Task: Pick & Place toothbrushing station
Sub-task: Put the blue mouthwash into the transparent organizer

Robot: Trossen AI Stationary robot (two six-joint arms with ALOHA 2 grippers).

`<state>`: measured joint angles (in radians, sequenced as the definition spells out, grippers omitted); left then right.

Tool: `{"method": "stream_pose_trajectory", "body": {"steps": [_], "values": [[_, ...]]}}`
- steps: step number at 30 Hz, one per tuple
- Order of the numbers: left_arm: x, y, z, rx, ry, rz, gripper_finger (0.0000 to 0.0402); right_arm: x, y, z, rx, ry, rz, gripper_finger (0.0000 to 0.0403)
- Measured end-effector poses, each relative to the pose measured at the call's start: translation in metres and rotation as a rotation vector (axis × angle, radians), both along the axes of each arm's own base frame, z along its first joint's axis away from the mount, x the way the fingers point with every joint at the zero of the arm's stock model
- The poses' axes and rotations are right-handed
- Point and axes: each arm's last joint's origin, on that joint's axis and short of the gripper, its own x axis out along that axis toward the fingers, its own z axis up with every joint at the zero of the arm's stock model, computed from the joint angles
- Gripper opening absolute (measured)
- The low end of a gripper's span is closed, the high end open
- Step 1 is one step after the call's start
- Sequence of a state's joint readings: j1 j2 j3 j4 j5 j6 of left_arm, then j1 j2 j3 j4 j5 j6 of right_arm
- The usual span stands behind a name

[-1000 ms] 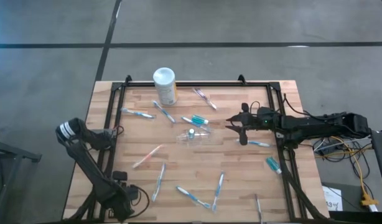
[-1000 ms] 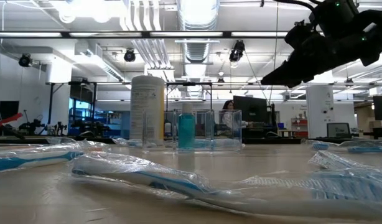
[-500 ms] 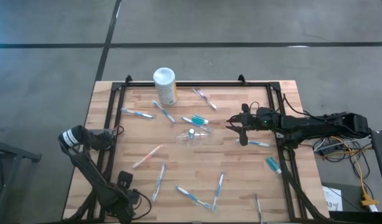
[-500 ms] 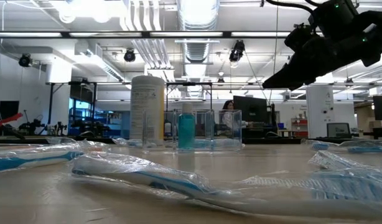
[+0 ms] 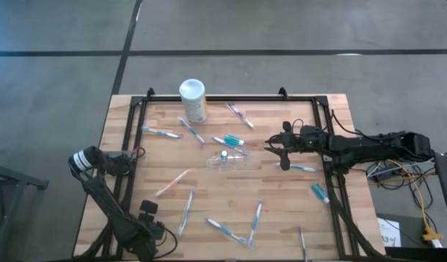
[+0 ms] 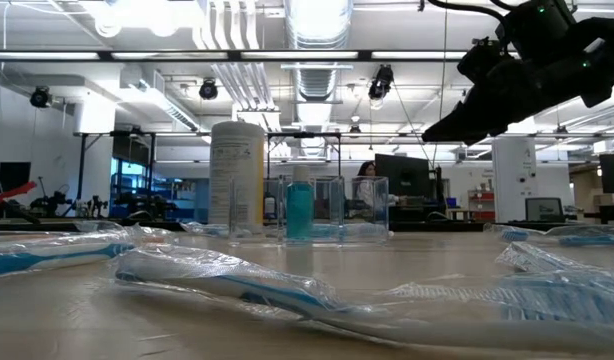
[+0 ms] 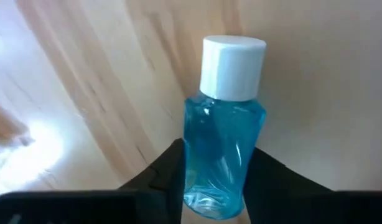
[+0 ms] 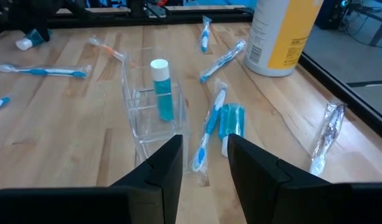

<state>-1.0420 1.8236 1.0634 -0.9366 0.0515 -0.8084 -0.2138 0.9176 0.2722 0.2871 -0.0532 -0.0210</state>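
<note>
At the near left corner of the tabletop [image 5: 136, 171], the left gripper [image 5: 145, 209] sat low by the edge. Its wrist view showed its fingers [image 7: 163, 174] closed on a small blue bottle [image 7: 223, 155] with a white cap, pinched on both sides of its lower body over the wood.

Further along the far edge stood the white canister [image 5: 193, 100] with its yellow label, upright. Wrapped toothbrushes [image 5: 160, 132] lay scattered flat over the wood around it and toward the near edge.

Near the middle stood the toothbrushing station [image 5: 226, 160], a see-through holder resting on the tabletop, with a teal bottle [image 8: 160, 89] standing upright inside it. In the low view the station [image 6: 337, 212] appeared just beside the canister [image 6: 237, 178], both upright on the wood. A short blue tube [image 8: 231, 121] and a wrapped toothbrush [image 8: 209, 127] lay just beside the station on the side toward the canister.

To the right of the station, the right gripper [image 5: 280, 151] hung above the tabletop, apart from the station and touching nothing. Its fingers [image 8: 165, 168] stood narrowly parted and empty, pointed toward the station, which sat just beyond their tips in the right wrist view. Another small teal item [image 5: 319, 192] lay near the right edge.
</note>
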Motion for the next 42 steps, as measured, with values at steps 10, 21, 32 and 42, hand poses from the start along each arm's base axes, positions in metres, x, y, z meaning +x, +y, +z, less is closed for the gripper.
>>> {"method": "stream_pose_trajectory", "body": {"steps": [10, 21, 32, 42], "values": [[0.005, -0.003, 0.006, 0.037, -0.093, -0.004, 0.0121, 0.000, 0.000, 0.000, -0.003, 0.000, 0.007, 0.0130], [0.012, 0.016, 0.044, 0.196, -0.604, 0.096, 0.0078, 0.000, 0.000, 0.000, -0.004, 0.000, 0.011, 0.0122], [0.018, 0.035, 0.075, 0.214, -0.813, 0.151, 0.0036, 0.001, 0.001, 0.001, 0.006, -0.014, 0.042, 0.0128], [0.042, 0.070, 0.116, 0.327, -1.140, 0.263, 0.0039, 0.007, 0.021, 0.028, -0.044, -0.304, 0.411, 0.0149]]}}
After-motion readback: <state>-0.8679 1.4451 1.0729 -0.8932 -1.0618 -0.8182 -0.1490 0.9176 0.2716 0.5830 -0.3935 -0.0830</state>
